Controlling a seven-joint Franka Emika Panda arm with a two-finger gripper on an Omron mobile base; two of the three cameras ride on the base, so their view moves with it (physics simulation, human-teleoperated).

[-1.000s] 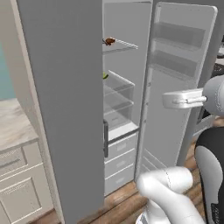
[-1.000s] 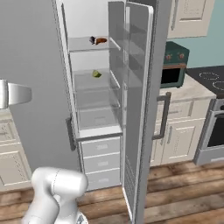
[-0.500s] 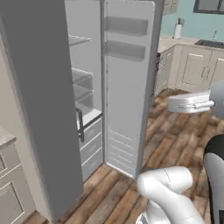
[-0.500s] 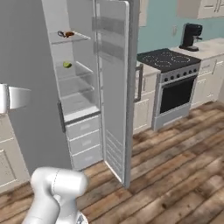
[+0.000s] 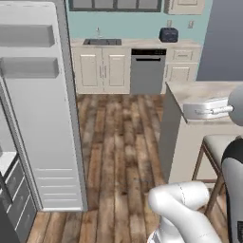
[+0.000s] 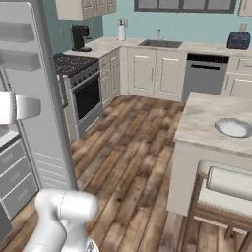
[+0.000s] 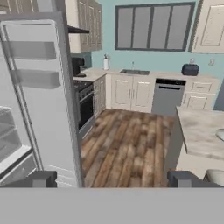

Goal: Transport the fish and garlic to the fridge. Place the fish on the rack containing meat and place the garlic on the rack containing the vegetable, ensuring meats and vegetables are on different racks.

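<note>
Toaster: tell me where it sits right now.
The toaster sits on the back counter at the right base view's upper right, above and right of the dishwasher, right of the sink.

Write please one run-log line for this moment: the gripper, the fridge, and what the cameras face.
gripper: open, holds nothing | fridge: door open | facing: kitchen island, dishwasher, stove | fish, garlic: not located

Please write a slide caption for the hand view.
Open gripper faces the kitchen floor, open fridge door at left.
</note>
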